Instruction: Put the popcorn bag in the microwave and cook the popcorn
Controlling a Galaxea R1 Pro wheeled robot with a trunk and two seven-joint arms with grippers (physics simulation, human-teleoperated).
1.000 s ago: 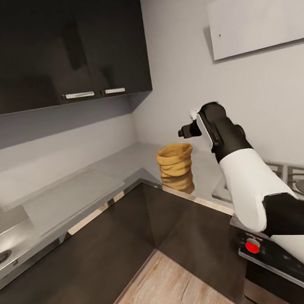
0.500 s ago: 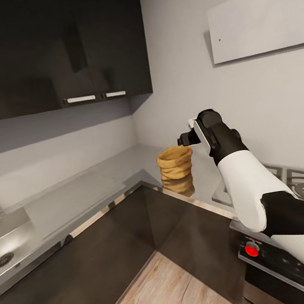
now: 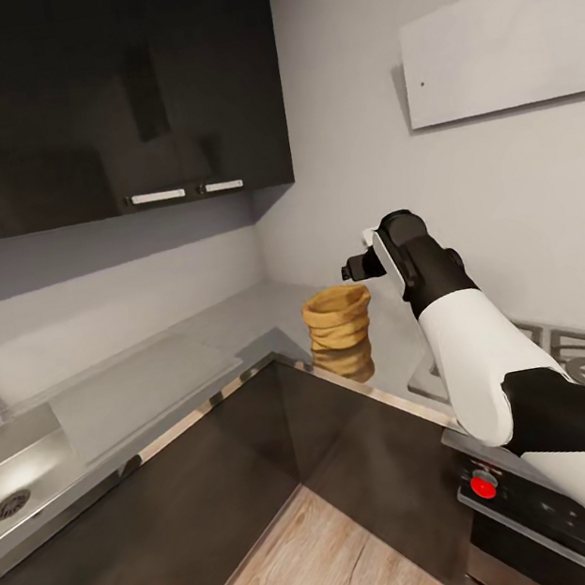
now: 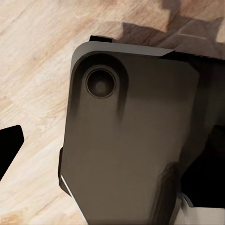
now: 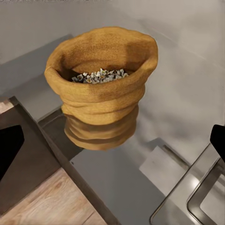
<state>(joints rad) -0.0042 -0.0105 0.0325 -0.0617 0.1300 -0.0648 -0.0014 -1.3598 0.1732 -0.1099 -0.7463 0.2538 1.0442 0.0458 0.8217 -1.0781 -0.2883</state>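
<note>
Head view: my right gripper (image 3: 353, 269) hangs just above and behind the rim of the popcorn bag (image 3: 338, 319), which stands on the steel countertop (image 3: 240, 320) corner. Right wrist view: fingers spread wide, bag below between them, untouched, popcorn (image 5: 98, 75) heaped inside. Left wrist view: my dark base over wood floor (image 4: 33, 61); left gripper's state unreadable.

L-shaped steel countertop (image 3: 155, 382) over dark brown cabinet fronts (image 3: 222, 495). Popcorn bag (image 3: 338, 318) stands upright in the inside corner, mirrored in the steel; whitish popcorn (image 5: 98, 75) visible in its mouth. Sink (image 3: 17, 467) set into the left run, gas hob (image 3: 580, 359) on the right run.
</note>
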